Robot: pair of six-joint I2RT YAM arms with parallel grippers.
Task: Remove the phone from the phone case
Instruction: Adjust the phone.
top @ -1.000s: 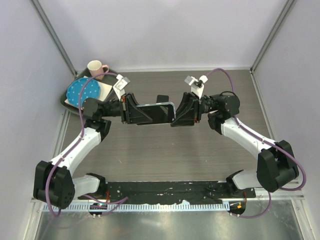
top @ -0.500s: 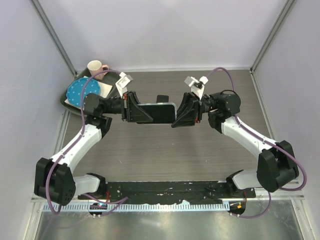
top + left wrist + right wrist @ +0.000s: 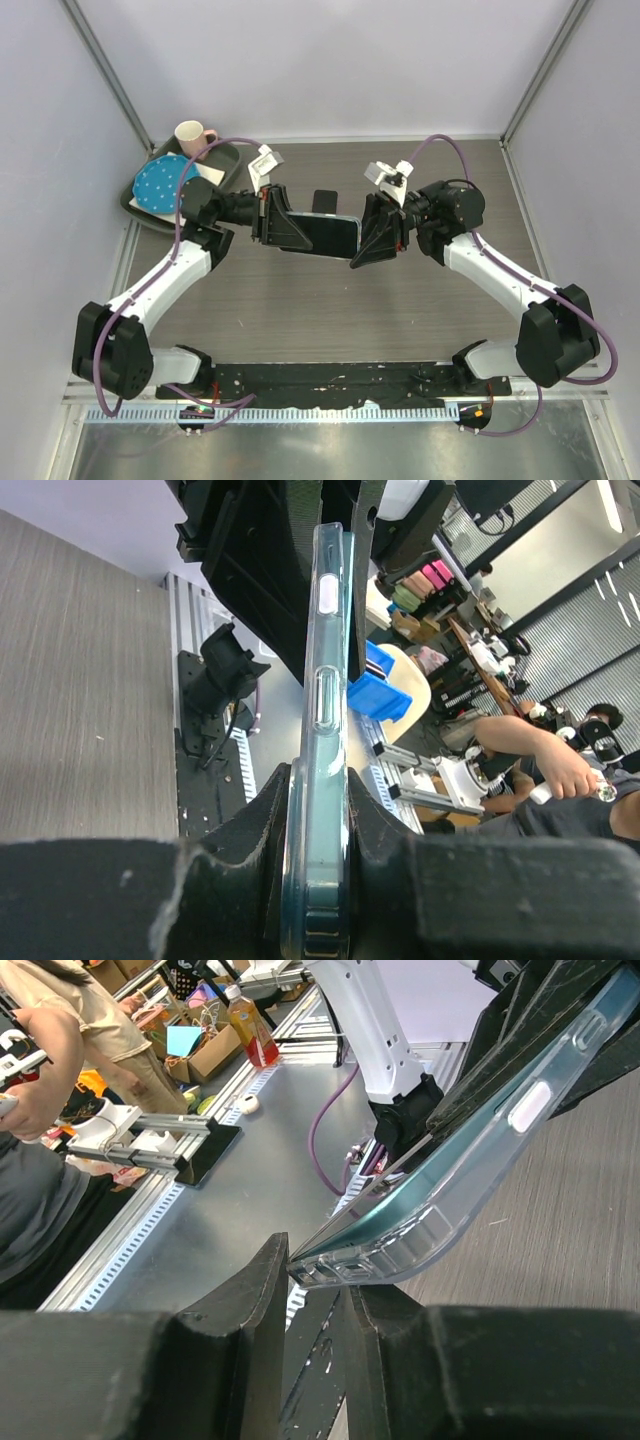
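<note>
A dark phone [image 3: 325, 232] in a clear phone case is held in the air between my two arms. My left gripper [image 3: 288, 230] is shut on its left end. In the left wrist view the case [image 3: 325, 670] runs edge-on away from that gripper [image 3: 318, 785], with the teal phone edge showing inside it. My right gripper [image 3: 364, 240] stands at the right end. In the right wrist view its fingers pinch the end rim of the case [image 3: 480, 1175] at the gripper [image 3: 318, 1260], and the teal phone [image 3: 425, 1195] slants up to the right.
A dark tray [image 3: 133, 198] at the back left holds a blue dotted plate [image 3: 165, 182] and a pink mug [image 3: 192, 134]. A small black object [image 3: 323, 200] lies on the wooden table just behind the phone. A black mat [image 3: 330, 380] runs along the near edge.
The right gripper's jaws have narrowed onto the case's end. Both grippers and the phone have shifted slightly right, and the phone's right end has tilted toward the near side.
</note>
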